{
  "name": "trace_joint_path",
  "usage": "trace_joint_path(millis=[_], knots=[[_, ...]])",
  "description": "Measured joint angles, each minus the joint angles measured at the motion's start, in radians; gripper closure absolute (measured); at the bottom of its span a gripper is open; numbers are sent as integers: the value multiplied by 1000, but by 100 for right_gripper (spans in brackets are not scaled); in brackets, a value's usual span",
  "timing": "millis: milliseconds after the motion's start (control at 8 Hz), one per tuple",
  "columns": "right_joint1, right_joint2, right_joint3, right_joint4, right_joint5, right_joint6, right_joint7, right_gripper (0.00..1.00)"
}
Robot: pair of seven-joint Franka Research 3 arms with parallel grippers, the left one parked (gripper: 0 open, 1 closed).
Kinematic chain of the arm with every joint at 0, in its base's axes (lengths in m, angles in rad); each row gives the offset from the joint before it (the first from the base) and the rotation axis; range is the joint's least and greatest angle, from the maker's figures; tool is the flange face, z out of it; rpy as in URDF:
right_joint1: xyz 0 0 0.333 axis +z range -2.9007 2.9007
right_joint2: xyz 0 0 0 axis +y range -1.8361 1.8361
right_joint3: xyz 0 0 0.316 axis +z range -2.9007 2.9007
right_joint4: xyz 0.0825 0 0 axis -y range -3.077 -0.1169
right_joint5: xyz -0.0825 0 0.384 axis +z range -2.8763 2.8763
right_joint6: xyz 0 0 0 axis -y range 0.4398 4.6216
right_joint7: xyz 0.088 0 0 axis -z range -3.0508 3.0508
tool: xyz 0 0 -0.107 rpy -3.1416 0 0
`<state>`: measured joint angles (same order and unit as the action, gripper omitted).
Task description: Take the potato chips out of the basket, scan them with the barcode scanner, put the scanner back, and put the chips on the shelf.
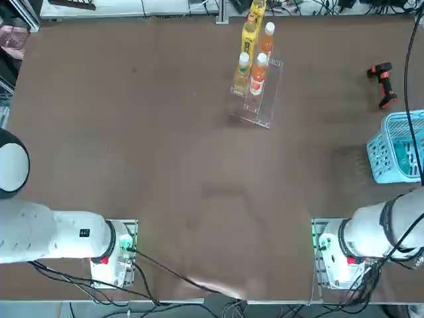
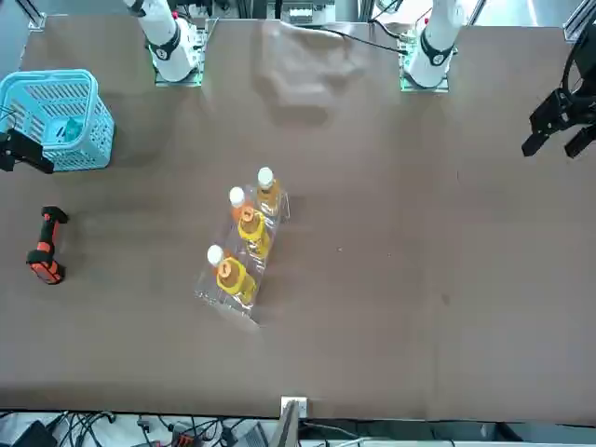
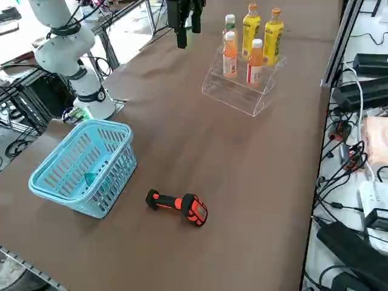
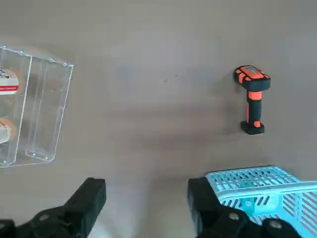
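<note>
The light blue lattice basket [image 1: 387,156] [image 3: 79,163] stands at the table's right edge. A teal-blue chips packet [image 2: 67,130] [image 3: 91,179] lies inside it. The black and orange barcode scanner [image 1: 384,85] [image 4: 252,99] lies on its side on the table just beyond the basket. The clear stepped shelf [image 1: 265,93] [image 3: 239,91] holds several drink bottles at the far middle. My right gripper [image 4: 146,198] hangs high above the table beside the basket, open and holding nothing. In the wrist view the basket's rim [image 4: 262,174] is beside one finger.
Orange and yellow drink bottles [image 3: 257,36] fill the shelf's upper steps; its lowest step [image 4: 34,109] is bare. Brown tabletop spreads between the shelf, the scanner and the arm bases. Cables and power strips [image 3: 357,176] run along the table's outer edge.
</note>
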<state>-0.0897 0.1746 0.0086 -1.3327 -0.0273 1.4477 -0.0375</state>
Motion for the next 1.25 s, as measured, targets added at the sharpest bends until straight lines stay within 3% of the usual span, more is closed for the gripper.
trace_joint_path(millis=[1250], knots=[[-2, 1, 1, 0, 0, -37, -3, 0]])
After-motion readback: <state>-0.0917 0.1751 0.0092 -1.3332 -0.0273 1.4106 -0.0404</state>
